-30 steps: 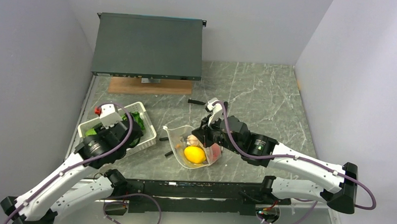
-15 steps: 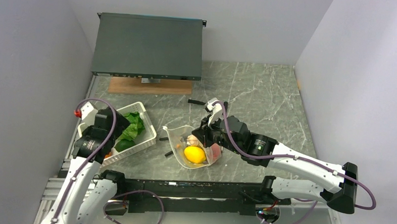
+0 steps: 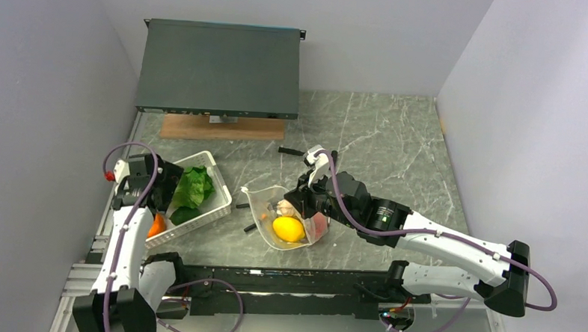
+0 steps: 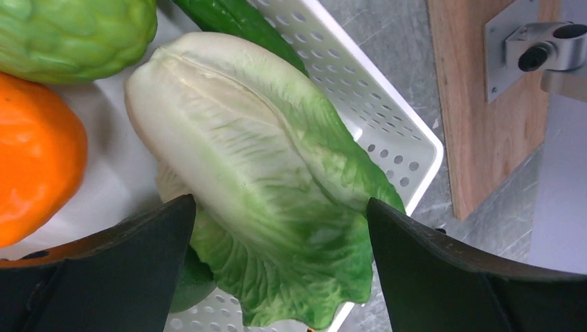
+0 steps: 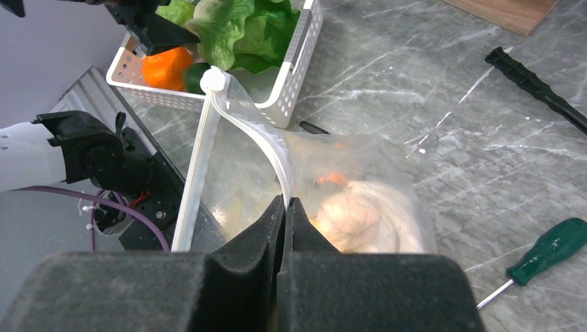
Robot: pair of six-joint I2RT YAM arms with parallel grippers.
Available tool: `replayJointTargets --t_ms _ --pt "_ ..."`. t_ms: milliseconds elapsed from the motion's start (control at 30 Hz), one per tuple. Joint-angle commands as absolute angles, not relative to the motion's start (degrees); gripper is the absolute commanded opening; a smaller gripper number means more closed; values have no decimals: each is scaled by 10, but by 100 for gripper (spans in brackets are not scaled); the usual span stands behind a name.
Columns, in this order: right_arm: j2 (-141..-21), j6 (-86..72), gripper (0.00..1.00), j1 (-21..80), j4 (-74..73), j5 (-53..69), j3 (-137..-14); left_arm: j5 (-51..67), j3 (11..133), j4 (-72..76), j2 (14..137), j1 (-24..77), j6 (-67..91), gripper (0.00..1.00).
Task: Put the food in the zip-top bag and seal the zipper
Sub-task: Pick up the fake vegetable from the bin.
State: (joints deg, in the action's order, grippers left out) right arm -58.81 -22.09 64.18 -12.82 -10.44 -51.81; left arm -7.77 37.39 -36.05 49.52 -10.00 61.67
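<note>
About halfway, I judge: my right gripper (image 5: 285, 204) pinches the mouth of the zip-top bag (image 3: 259, 203) mid-table, lemon (image 3: 288, 228) and mushroom cluster (image 5: 360, 216) inside, while my left gripper (image 4: 280, 207) hangs spread over the leafy green (image 4: 256, 159) and orange (image 4: 34, 159) lying in the basket (image 4: 394, 138) at left, zipper (image 5: 196, 162) unsealed.

The orange (image 4: 34, 166), left of the left gripper (image 4: 278, 202), runs off the frame edge; the bumpy green fruit (image 4: 76, 31) beyond it is cropped at the top, and the lettuce leaf (image 4: 263, 173) between the spread fingers (image 4: 104, 277) covers most of a dark green piece (image 4: 235, 24). Past the pinched right gripper (image 5: 285, 202), the zip-top bag (image 5: 242, 166) hazes its contents; the pale lump (image 5: 360, 214) there cannot be named.
</note>
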Motion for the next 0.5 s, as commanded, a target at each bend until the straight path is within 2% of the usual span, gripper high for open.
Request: replayJointTargets --t_ms 0,233,467 --pt "-573 -216 0 639 -112 -120 -539 -39 356 -286 526 -113 659 100" --pt "-569 -216 0 639 -112 -121 -538 -88 324 -267 558 -115 683 100" --pt "-571 -219 0 639 -111 -117 -538 -87 310 -238 613 -117 674 100"
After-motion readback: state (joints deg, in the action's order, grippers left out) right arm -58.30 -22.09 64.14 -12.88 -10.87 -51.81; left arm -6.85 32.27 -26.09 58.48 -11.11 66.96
